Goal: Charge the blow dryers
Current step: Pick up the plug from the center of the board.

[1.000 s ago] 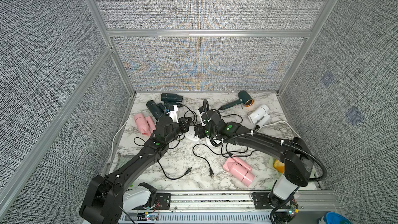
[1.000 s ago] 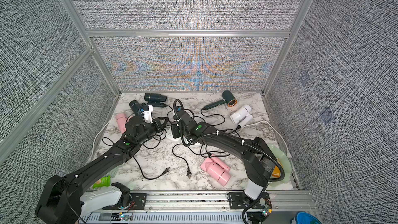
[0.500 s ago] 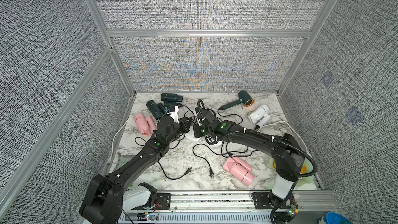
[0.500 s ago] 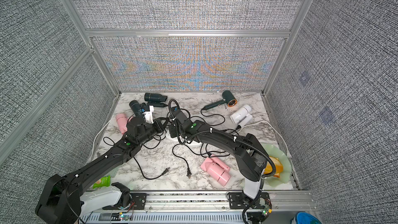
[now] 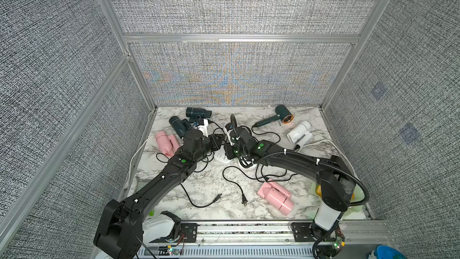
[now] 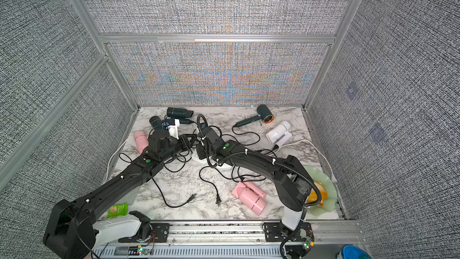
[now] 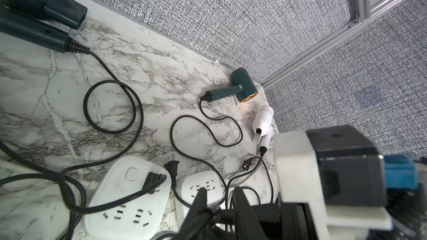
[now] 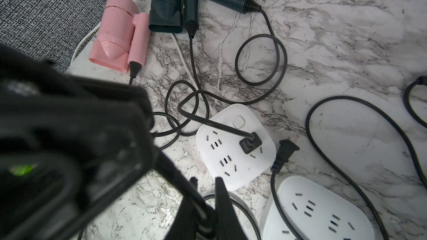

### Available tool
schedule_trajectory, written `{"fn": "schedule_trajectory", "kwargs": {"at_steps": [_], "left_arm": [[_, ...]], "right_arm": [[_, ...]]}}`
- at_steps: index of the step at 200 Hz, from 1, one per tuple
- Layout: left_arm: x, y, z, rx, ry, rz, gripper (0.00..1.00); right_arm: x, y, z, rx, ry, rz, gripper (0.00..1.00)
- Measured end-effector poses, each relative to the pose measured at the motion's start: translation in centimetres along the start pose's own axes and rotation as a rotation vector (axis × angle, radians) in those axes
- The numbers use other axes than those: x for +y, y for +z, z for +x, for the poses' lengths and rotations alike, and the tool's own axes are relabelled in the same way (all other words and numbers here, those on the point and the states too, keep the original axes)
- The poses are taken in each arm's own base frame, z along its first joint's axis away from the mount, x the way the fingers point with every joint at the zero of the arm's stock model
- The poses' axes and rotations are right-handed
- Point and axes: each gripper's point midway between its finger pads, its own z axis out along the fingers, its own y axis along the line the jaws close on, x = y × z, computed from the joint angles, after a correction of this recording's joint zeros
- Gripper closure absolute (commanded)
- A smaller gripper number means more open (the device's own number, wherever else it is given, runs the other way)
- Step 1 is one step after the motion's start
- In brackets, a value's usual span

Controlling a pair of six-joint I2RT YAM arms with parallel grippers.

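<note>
In both top views we find two dark teal dryers & a pink dryer back-left, the copper-ringed dryer & white dryer back-right, a 2nd pink dryer front-right, left arm & right arm meeting over, half hiding, the socket blocks. Left wrist cam: left gripper jaws slightly spread above a block, loose plug alongside. Right wrist cam: right gripper jaws pinch a black cord; a seated plug in one block.

Top views look down; close wrist views share socket blocks.
</note>
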Motion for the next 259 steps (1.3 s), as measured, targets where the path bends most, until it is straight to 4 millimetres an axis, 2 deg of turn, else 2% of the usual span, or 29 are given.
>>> {"fn": "schedule_trajectory", "kwargs": {"at_steps": [17,43,106,155,197,222,259], "left_arm": [[0.3,0.1,0.2,0.017,0.002,-0.012,0.61],[0.7,-0.1,0.2,0.039,0.005,-0.026,0.56],[1.6,-1.6,-0.7,0.049,0.007,-0.042,0.56],[2.9,-2.1,-0.7,0.071,-0.007,-0.056,0.55],[4.8,-2.4,0.2,0.090,-0.041,-0.082,0.58],[5.3,-2.2,0.7,0.107,-0.052,-0.088,0.59],[5.7,-1.9,1.2,0.124,-0.060,-0.095,0.59]], "right_arm": [[0.1,-0.1,0.0,-0.003,-0.014,-0.021,0.92],[0.5,-0.1,0.2,-0.008,-0.048,-0.064,0.93],[1.4,-0.1,-0.3,-0.029,-0.115,-0.162,0.94],[2.0,0.2,-0.4,-0.048,-0.136,-0.258,0.94],[2.8,1.2,-0.8,-0.064,-0.178,-0.319,0.94],[3.2,1.8,-1.0,-0.068,-0.208,-0.344,0.94],[2.8,3.3,-0.2,-0.064,-0.234,-0.339,0.94]]}}
